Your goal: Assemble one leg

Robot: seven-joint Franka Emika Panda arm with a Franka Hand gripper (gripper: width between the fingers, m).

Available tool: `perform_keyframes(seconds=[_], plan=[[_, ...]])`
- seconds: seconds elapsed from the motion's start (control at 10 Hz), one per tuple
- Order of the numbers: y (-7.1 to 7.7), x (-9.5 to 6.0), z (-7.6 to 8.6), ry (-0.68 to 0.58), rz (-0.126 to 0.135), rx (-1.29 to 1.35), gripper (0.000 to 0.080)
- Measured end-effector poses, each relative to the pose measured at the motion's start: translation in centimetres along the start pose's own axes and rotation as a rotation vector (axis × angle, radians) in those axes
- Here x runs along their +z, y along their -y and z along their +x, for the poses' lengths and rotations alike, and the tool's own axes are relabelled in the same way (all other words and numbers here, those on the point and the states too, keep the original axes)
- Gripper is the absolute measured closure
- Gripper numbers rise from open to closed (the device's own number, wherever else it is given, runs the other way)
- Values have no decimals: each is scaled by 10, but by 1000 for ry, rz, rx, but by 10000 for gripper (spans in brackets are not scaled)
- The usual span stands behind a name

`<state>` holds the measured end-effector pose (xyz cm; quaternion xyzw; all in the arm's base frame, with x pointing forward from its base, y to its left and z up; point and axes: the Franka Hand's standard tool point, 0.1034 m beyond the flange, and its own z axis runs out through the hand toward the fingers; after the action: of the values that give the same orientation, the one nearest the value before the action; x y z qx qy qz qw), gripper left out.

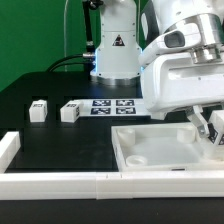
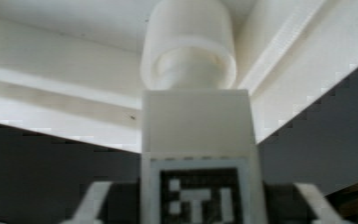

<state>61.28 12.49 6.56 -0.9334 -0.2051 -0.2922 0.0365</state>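
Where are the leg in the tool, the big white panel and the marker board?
leg (image 2: pixel 194 122), wrist view, its plain front face above the tag.
white panel (image 1: pixel 150 148), exterior view, its bare sunken middle.
marker board (image 1: pixel 110 106), exterior view, its tagged middle.

A green backdrop (image 1: pixel 30 35), perhaps cloth, behind the black table (image 1: pixel 60 150).

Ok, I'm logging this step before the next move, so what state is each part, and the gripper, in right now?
gripper: shut on the held leg.
held leg: gripped between the fingers, rounded end pointing at the white panel; whether it touches cannot be told.
white panel: lying flat on the table, below the gripper.
loose leg on the exterior view's left: resting on the table, free.
second loose leg: resting beside it, apart.
marker board: flat on the table.
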Motion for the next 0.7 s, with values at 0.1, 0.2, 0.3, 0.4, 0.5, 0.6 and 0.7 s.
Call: perform_keyframes(seconds=[0.1,0.2,0.3,0.4,0.5,0.6,0.7], plan=[[0,0,0,1,0,0,322],[0,0,0,1,0,0,209],[0,0,-1,2,1,0,209],[0,0,-1,2,1,0,162],[0,0,-1,2,1,0,153],[0,0,-1,2,1,0,153],[0,0,-1,2,1,0,150]])
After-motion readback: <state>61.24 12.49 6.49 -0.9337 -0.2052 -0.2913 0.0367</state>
